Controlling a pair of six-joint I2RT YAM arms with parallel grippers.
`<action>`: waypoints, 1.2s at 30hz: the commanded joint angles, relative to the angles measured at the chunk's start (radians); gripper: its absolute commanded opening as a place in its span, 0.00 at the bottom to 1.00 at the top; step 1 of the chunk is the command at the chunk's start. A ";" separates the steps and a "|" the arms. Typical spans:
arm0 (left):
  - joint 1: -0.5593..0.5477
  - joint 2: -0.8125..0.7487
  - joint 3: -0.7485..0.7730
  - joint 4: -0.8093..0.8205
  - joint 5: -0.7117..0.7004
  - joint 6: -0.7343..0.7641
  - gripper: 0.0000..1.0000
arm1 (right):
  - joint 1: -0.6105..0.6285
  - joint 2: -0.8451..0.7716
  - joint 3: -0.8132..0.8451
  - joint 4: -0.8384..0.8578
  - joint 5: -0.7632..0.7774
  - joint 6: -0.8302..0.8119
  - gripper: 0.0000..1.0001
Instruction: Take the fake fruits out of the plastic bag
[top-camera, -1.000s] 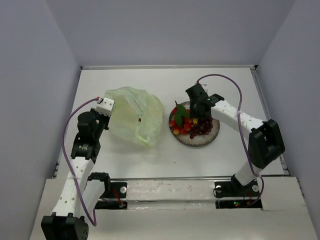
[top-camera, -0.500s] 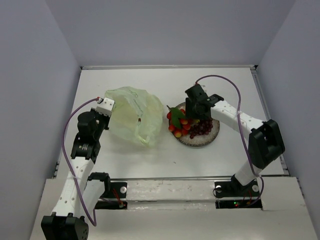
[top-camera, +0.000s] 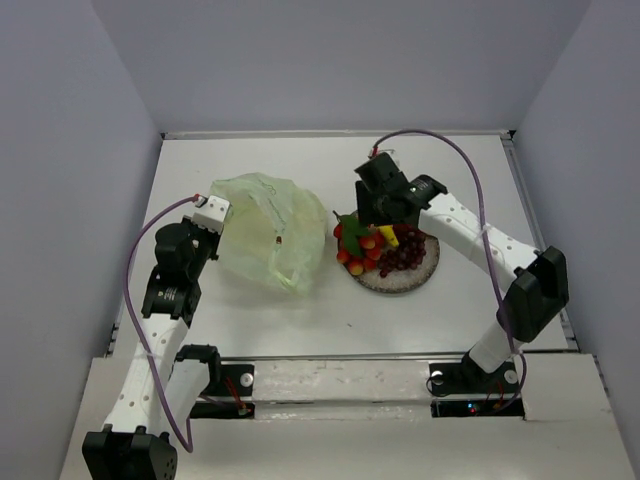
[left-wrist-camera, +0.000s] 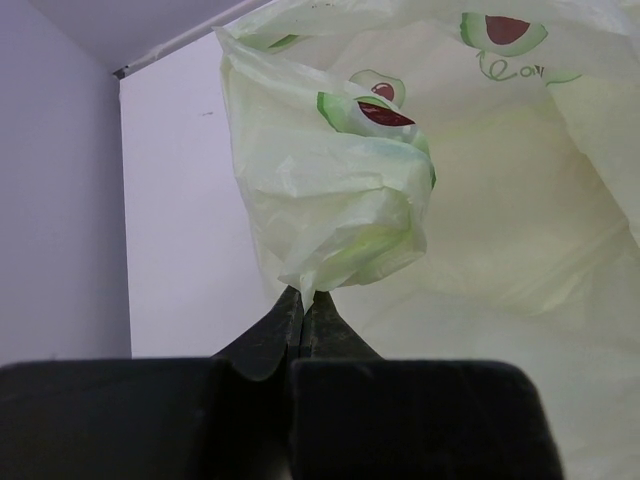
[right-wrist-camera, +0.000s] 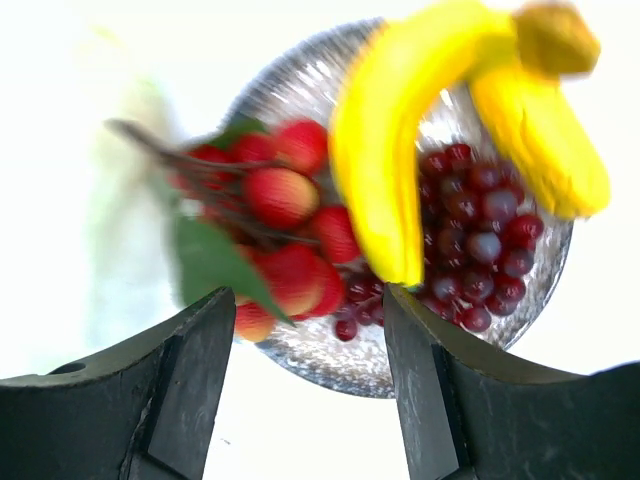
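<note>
The pale yellow-green plastic bag lies crumpled at the left of the table. My left gripper is shut on a fold of it at its left edge; in the left wrist view the jaws pinch bunched bag plastic. The fake fruits lie on the speckled grey plate: red and orange ones with green leaves, a yellow banana and purple grapes. My right gripper is open and empty above the plate's far left. Its wrist view shows the banana, red fruits and grapes below.
White walls close in the table at the back and both sides. The plate's rim lies between my right fingers in the wrist view. The bag's right edge lies close to the plate's left side.
My right gripper has risen and moved back and left off the fruit pile. The red fruit cluster shifted left on the plate. The left arm and bag have not moved.
</note>
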 joint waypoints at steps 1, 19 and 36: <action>0.005 -0.016 0.000 0.047 0.027 0.003 0.00 | 0.138 -0.057 0.193 0.033 0.065 -0.176 0.66; 0.005 -0.042 0.042 0.004 0.099 -0.095 0.00 | 0.334 0.408 0.437 0.489 -0.724 -0.224 0.46; 0.007 -0.085 0.104 -0.123 0.105 -0.066 0.00 | 0.319 0.572 0.453 0.331 0.227 -0.221 0.43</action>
